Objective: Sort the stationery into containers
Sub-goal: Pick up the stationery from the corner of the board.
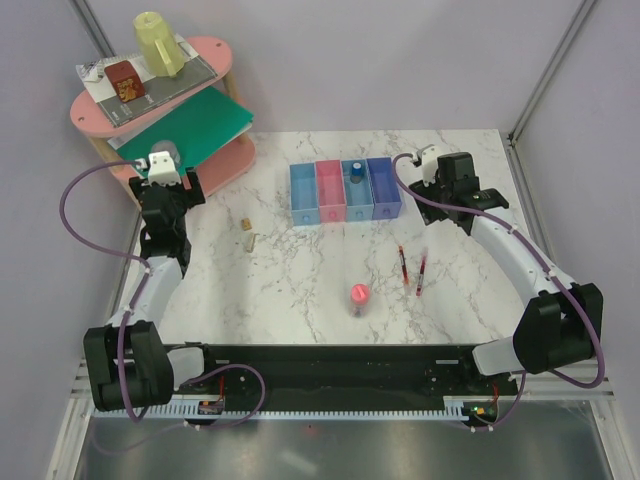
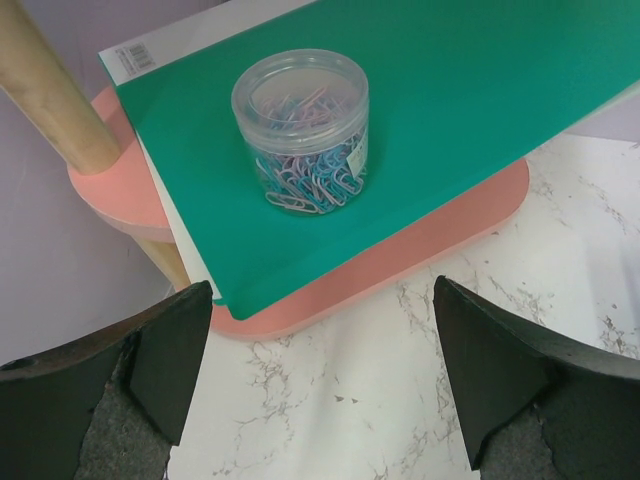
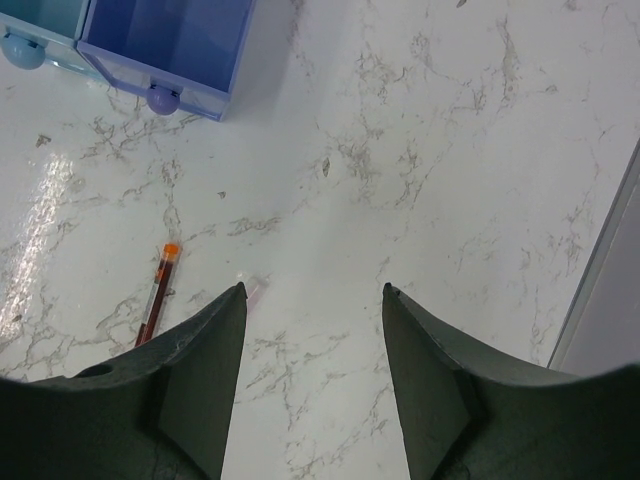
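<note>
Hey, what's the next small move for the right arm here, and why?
Probably slide the right end effector sideways until it is over the red pen. Its jaws stand open and empty above bare table, while the pen lies loose just beside them in the wrist view, outside the containers.

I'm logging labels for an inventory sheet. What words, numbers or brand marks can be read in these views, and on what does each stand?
No text reads clearly anywhere.
Barcode-like printed strip on the white sheet under the green folder: too small to read.
Gold marking on the brown box: blurred.
Small sticker on the clear jar of paper clips: unreadable.
The containers and red pens: no text visible.
</note>
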Robot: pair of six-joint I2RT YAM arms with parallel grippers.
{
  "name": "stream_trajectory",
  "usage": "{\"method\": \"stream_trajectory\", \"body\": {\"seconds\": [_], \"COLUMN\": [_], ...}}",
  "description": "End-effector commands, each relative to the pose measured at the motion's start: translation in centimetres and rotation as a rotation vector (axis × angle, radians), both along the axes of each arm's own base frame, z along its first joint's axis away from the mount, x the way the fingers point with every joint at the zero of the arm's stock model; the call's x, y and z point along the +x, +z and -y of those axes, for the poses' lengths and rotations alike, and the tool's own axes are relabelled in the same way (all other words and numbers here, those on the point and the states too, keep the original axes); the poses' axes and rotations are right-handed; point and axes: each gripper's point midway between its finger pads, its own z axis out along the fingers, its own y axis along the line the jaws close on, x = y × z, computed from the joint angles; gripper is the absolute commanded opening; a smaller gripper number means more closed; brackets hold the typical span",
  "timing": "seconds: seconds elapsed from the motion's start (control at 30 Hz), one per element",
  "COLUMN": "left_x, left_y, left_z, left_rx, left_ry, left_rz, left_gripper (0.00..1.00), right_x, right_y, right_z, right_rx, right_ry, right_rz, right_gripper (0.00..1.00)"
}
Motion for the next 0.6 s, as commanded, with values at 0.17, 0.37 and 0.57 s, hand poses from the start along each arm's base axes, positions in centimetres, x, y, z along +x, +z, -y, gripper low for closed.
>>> {"method": "stream_trajectory", "body": {"seconds": [0.17,0.37,0.57], "left_x": [1.4,1.9,2.3], "left_y": [3.0,3.0,3.0], "left_z": [-0.4,-0.9,-1.1], "left_rx": [0.019,0.037,0.046], "left_ry": [-0.002,0.016,0.022], "left_rz": [0.096,0.096,0.099], "left_gripper": [0.98,0.98,0.99], "right_x": [0.6,0.8,0.9], "right_y": [1.6,1.6,1.7], "right_z": [0.3,0.3,0.4], "right_rx": [0.014,0.015,0.016], "right_ry": [-0.022,-0.024,-0.027], "right_rz": [0.044,0.043,0.043], "right_gripper": [0.64,0.64,0.64]}}
